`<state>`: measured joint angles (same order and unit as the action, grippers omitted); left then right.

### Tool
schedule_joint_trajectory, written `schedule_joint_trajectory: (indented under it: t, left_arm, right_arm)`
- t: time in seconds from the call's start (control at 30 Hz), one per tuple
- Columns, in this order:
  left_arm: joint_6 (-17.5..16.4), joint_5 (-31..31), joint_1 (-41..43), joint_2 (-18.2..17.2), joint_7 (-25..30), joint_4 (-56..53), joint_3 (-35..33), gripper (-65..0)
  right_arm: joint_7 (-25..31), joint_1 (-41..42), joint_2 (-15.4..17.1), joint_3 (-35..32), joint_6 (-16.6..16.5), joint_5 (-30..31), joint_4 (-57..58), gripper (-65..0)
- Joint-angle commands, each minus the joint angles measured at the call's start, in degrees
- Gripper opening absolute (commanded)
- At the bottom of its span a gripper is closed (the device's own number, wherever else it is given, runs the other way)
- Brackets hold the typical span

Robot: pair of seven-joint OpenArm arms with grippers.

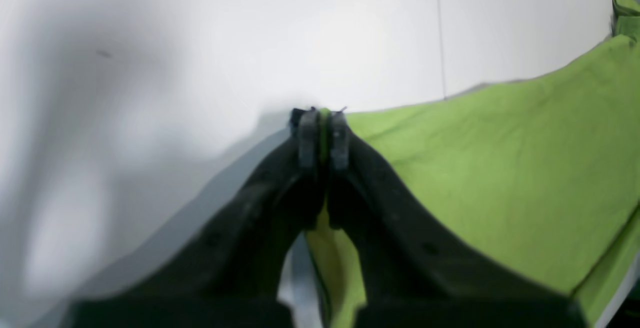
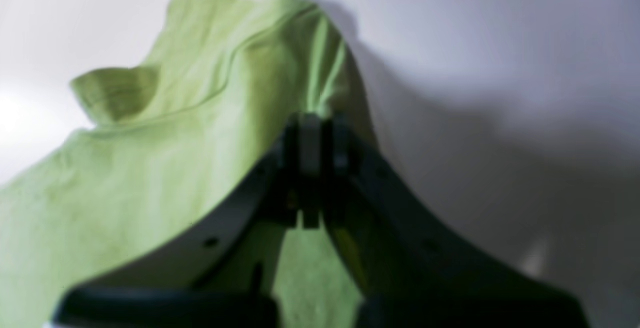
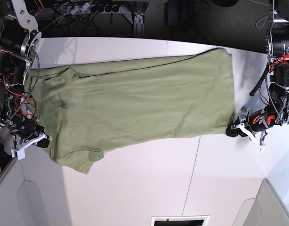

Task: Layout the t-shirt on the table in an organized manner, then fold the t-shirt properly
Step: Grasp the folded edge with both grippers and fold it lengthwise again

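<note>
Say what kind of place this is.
Likely a robotics lab or test bench: two grippers, left and right, with exposed wiring, pinch a green shirt on a plain white table.

Plain green is shown by the t-shirt point(image 3: 135, 108) across the middle, plain white by the table point(image 3: 149, 183) below.

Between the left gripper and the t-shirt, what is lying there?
Nothing lies between: the left gripper is shut on the edge of the t-shirt, as the left wrist view shows.
</note>
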<state>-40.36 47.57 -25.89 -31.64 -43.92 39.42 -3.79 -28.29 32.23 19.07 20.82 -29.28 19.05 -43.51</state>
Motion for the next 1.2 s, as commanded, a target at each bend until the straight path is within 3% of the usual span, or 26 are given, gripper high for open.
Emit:
schedule_joint_trajectory:
  t: [0.0, 0.1, 0.23, 0.3, 0.43, 0.6, 0.83, 0.97, 1.03, 1.17]
  left_arm:
    - [0.36, -0.85, -0.63, -1.01, -4.07, 0.98, -0.15, -65.0]
    - [0.36, 5.90, -0.59, -1.77, -11.04, 3.23, -0.15, -65.0]
    - [0.36, 18.99, 0.46, -4.59, -21.05, 7.17, -0.15, -65.0]
    - [0.36, 22.51, 2.10, -6.38, -24.20, 9.94, -0.15, -65.0]
    - [0.36, 25.03, 6.47, -9.57, -25.97, 15.26, -0.15, -65.0]
    - [0.36, 27.98, 11.65, -10.88, -29.03, 21.03, -0.15, -65.0]
    - [0.36, 28.33, 17.20, -10.88, -29.27, 24.81, -0.15, -65.0]
    - [0.36, 28.28, 17.16, -10.88, -29.16, 24.81, -0.15, -65.0]
    - [0.36, 28.26, 17.18, -10.91, -29.18, 24.81, -0.15, -65.0]
    - [0.36, 28.00, 17.18, -10.91, -29.20, 24.81, -0.15, -65.0]
  right_arm:
    - [1.29, 1.88, 1.16, 0.04, -1.20, 0.92, -1.18, -65.0]
    - [-0.98, 1.60, 1.73, 0.04, -1.53, 1.11, -2.21, -65.0]
    - [-5.81, -1.51, 3.50, 0.07, -2.69, 5.97, -7.34, -65.0]
    - [-6.54, -4.55, 4.96, 0.07, -2.75, 8.04, -11.69, -65.0]
    - [-8.31, -11.04, 8.11, 0.07, -2.73, 11.85, -20.39, -65.0]
    - [-9.25, -18.53, 10.99, 0.26, -2.71, 14.84, -28.72, -65.0]
    - [-9.25, -25.46, 11.37, 1.70, -2.51, 14.84, -33.62, -65.0]
    - [-9.29, -25.53, 11.39, 1.95, -2.03, 15.08, -33.92, -35.4]
    - [-9.29, -25.42, 11.37, 2.86, -2.03, 16.33, -34.93, -31.5]
    - [-9.27, -24.24, 11.04, 6.36, -2.03, 20.13, -37.57, -31.5]
